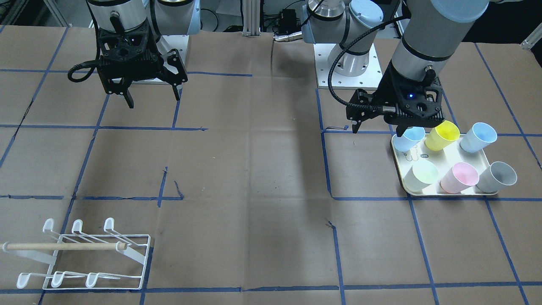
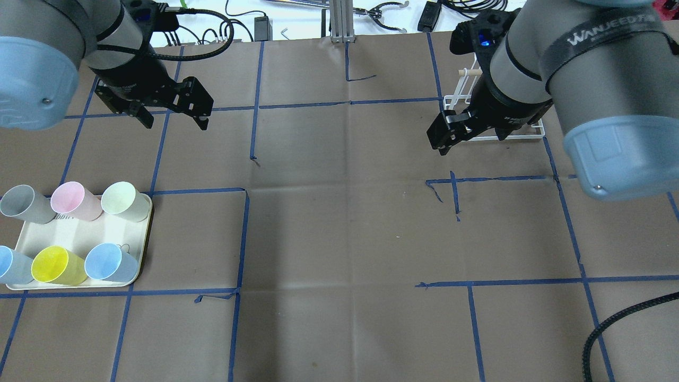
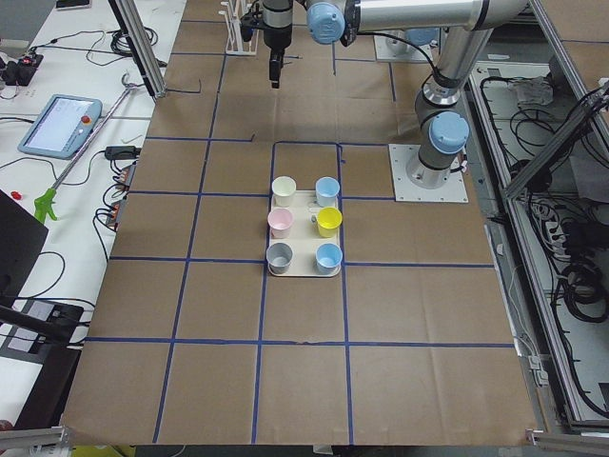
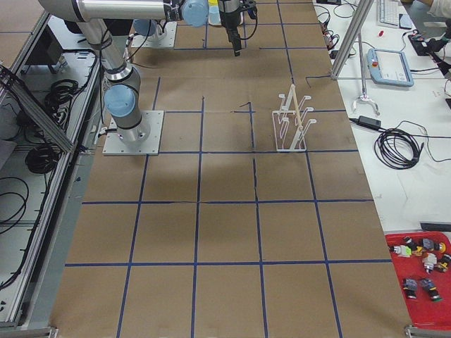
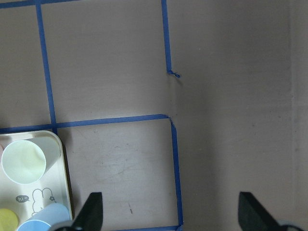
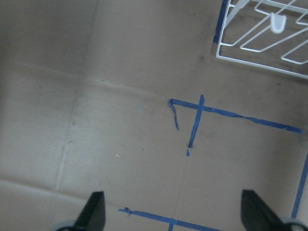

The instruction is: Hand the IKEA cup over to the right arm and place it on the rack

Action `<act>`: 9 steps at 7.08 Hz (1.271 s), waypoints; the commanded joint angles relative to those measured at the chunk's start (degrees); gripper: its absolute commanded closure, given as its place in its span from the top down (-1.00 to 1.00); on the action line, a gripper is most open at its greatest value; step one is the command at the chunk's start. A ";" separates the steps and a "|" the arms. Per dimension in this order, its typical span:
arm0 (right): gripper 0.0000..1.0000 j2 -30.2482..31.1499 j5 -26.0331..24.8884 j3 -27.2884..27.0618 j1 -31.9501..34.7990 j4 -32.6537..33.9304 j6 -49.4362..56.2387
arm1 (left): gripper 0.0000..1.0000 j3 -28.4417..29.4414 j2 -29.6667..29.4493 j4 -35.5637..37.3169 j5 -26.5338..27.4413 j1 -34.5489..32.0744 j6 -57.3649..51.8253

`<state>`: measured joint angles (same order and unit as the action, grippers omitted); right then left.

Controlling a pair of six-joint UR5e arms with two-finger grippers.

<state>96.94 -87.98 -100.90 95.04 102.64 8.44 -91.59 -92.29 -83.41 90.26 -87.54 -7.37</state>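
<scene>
Several plastic cups stand on a cream tray: grey, pink, pale green, yellow and two blue. My left gripper is open and empty, high above the table beside the tray; its fingertips frame bare paper in the left wrist view. My right gripper is open and empty, hovering in front of the white wire rack, which the right arm partly hides in the overhead view. The rack's corner shows in the right wrist view.
The table is covered in brown paper with a grid of blue tape lines. The two arm bases stand at the robot's edge. Cables and a teach pendant lie off the table.
</scene>
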 commanded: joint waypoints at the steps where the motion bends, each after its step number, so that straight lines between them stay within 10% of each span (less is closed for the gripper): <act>1: 1.00 0.00 0.00 0.00 0.05 0.01 0.00 | 0.99 0.18 0.09 0.00 0.00 0.00 -0.02; 9: 1.00 0.00 0.00 0.09 0.14 0.10 0.00 | 0.99 -1.14 0.53 0.79 0.09 0.35 -1.94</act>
<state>96.94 -87.98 -100.87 95.15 102.72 8.44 -92.67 -91.72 -82.82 90.28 -87.36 -8.44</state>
